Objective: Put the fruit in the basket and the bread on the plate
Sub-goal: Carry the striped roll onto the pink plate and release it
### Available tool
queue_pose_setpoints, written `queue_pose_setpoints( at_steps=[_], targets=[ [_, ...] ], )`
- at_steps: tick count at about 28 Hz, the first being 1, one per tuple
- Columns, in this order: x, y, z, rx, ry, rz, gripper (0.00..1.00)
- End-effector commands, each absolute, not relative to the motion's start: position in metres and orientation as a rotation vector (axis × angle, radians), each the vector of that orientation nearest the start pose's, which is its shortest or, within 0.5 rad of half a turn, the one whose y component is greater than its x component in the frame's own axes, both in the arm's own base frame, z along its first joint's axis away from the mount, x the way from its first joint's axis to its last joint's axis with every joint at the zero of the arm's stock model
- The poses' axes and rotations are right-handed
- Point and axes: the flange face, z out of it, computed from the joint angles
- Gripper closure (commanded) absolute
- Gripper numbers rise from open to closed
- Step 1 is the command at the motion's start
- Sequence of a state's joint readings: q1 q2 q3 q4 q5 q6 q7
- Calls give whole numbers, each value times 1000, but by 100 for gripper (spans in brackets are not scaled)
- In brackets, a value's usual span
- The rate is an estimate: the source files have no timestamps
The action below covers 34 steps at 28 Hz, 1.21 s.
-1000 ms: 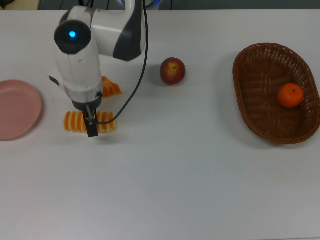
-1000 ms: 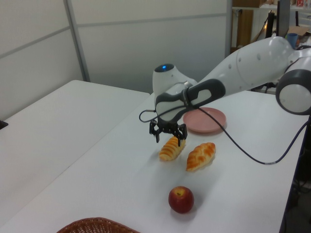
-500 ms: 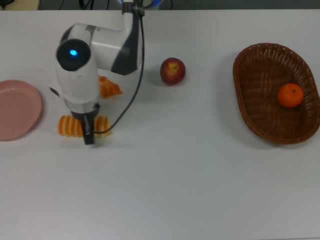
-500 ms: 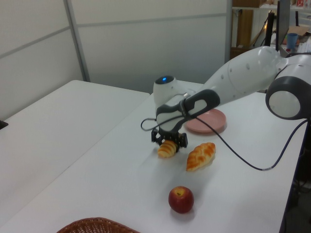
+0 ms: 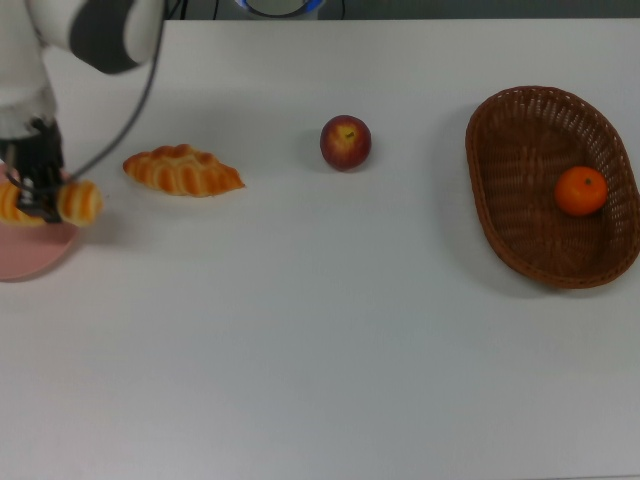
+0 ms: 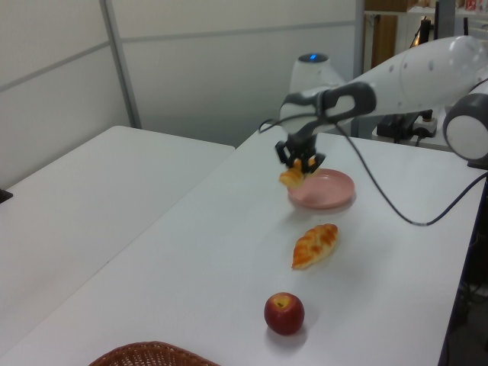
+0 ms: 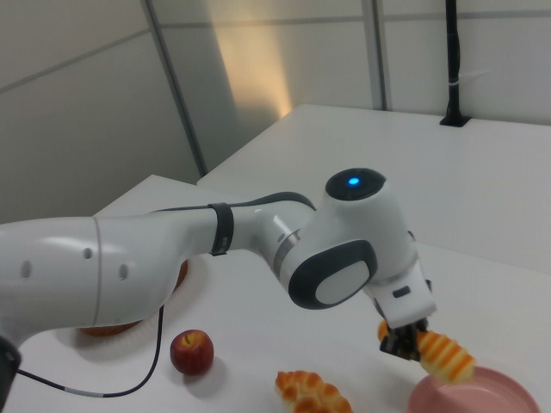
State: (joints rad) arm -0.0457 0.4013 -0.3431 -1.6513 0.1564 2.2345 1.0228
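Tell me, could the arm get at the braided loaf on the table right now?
Probably not yet: the gripper is shut on the striped roll above the plate. The braided loaf itself lies in the open, nothing crowding it.

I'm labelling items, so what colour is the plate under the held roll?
Plain pink; the plate shows best in the left view.

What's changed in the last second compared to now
The gripper came down on the striped roll, shut on it, lifted it off the table and carried it toward the top view's left, so it now hangs over the edge of the pink plate. The croissant, apple, basket and the orange inside it stayed put.
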Motion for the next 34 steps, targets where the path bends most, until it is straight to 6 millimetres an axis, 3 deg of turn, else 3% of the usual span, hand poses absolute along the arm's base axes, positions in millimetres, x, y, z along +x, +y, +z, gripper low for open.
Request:
queue_pose_setpoints(
  at_steps=[1,7,9,14,16,18,19,25,34],
  targets=[
    [625,-270,417,-2232,2068,-282,100],
    [631,-292,381,-2225,2092,-241,100],
    [637,-292,364,-2229,2108,-239,97],
    [651,-292,345,-2208,2129,-333,94],
    [654,-293,341,-2207,2134,-333,88],
    [658,-293,337,-2219,2131,-339,11],
    [658,-293,337,-2225,2127,-342,0],
    [658,-292,337,-2328,2039,-340,0],
    [654,-288,357,-2443,1884,-300,0]
  ],
)
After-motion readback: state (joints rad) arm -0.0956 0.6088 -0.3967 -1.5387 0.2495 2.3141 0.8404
